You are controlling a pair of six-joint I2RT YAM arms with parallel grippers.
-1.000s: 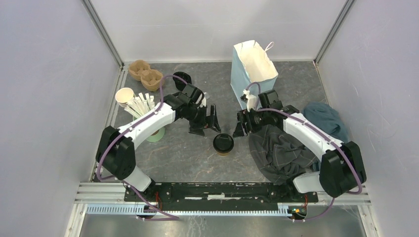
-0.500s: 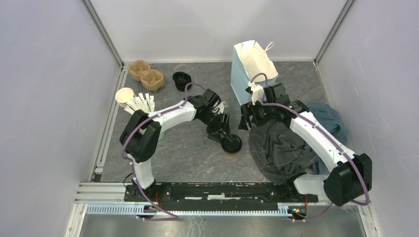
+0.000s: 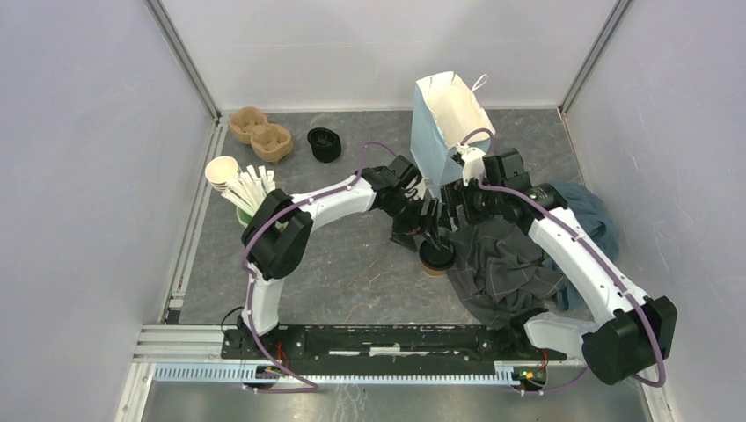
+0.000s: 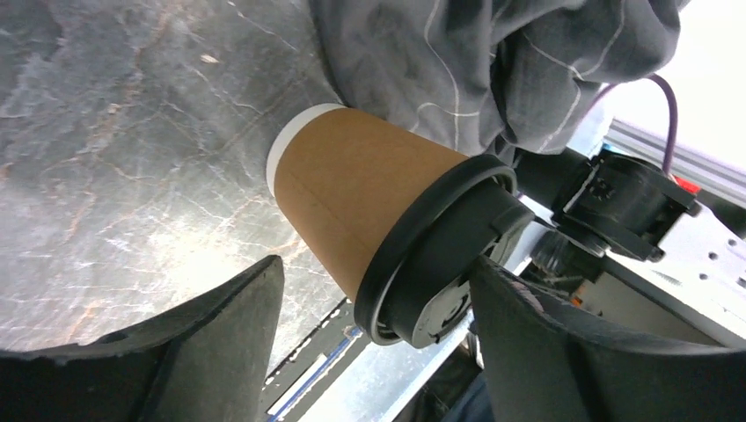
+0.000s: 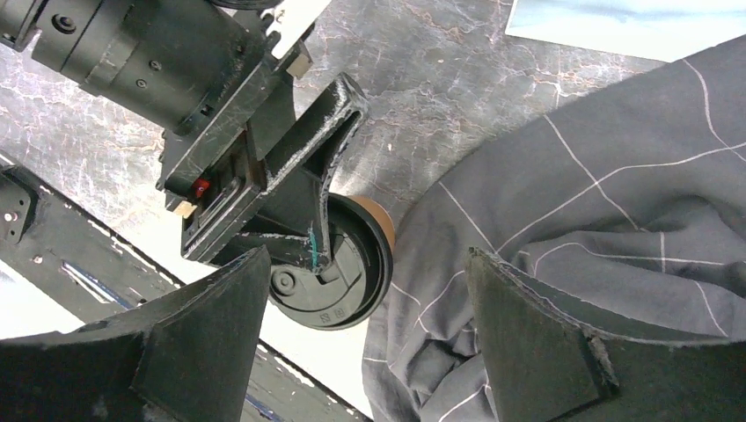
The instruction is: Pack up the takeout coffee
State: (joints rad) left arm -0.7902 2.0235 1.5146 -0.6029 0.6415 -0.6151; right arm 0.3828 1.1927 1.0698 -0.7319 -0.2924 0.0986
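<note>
Coffee cup (image 3: 435,257) on mottled grey table (image 3: 352,268)

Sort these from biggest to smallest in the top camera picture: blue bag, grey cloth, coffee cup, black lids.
1. grey cloth
2. blue bag
3. black lids and coffee cup look about alike. The cup is partly hidden, so I won't rank them.
</note>
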